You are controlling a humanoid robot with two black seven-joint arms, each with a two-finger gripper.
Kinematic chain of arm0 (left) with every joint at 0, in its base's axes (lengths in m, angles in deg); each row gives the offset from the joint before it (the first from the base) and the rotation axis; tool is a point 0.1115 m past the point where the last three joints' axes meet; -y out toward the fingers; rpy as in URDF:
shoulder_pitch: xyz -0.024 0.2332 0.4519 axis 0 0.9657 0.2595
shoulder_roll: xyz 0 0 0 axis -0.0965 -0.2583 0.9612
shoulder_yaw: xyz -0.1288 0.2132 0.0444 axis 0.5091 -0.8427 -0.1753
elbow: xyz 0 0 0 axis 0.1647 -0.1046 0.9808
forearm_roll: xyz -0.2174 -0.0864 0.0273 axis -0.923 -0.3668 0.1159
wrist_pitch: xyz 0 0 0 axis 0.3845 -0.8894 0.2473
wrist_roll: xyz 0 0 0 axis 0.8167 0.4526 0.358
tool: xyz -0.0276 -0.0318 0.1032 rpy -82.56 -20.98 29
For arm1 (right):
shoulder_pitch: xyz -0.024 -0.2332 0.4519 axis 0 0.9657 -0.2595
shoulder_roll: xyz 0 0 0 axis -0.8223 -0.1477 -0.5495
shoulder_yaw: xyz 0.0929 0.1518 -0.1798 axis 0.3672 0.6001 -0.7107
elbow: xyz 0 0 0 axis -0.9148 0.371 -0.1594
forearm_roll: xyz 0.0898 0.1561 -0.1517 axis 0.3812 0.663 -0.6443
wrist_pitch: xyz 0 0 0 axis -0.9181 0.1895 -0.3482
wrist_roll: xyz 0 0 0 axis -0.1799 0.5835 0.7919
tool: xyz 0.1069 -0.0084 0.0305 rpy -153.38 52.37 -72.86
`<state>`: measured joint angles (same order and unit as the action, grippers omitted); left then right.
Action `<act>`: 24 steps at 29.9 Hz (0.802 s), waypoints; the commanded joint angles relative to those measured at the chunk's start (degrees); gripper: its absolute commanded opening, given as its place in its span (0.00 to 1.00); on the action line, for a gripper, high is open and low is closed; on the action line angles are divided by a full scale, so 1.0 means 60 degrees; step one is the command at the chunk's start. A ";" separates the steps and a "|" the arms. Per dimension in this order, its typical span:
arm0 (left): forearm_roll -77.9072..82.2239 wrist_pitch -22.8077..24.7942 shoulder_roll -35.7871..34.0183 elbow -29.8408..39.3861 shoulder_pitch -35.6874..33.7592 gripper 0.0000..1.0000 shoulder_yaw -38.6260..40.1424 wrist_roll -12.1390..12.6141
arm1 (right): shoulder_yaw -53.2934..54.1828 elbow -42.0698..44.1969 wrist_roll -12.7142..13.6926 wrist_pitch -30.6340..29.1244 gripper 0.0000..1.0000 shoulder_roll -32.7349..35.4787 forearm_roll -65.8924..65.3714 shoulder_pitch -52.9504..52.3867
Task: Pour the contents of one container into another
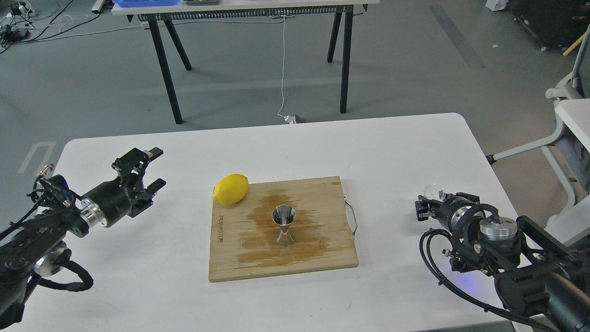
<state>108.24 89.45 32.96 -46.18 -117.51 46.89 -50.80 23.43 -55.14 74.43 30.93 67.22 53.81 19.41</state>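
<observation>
The steel jigger (pixel 284 224) stands upright in the middle of the wooden cutting board (pixel 239 258), on a dark wet patch. The clear glass cup (pixel 434 190) shows at the table's right side, right against the far side of my right gripper (pixel 421 207). That gripper is dark and seen nearly end-on, so I cannot make out its fingers or whether they hold the cup. My left gripper (pixel 156 168) hovers over the left of the table, open and empty, pointing toward the board.
A yellow lemon (pixel 231 189) lies at the board's far left corner. The board has a metal handle (pixel 352 220) on its right edge. A second table (pixel 249 9) stands on the floor beyond, and a chair (pixel 560 138) is to the right.
</observation>
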 commanded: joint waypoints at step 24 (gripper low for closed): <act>-0.0001 0.0000 0.0000 0.0002 0.0015 0.99 -0.0012 0.0000 | 0.0073 -0.0076 -0.0007 0.0000 0.97 0.0014 0.0000 0.0040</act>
<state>108.24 89.45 32.98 -46.17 -117.48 46.91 -50.80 23.87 -55.41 74.38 30.93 67.25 53.81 19.57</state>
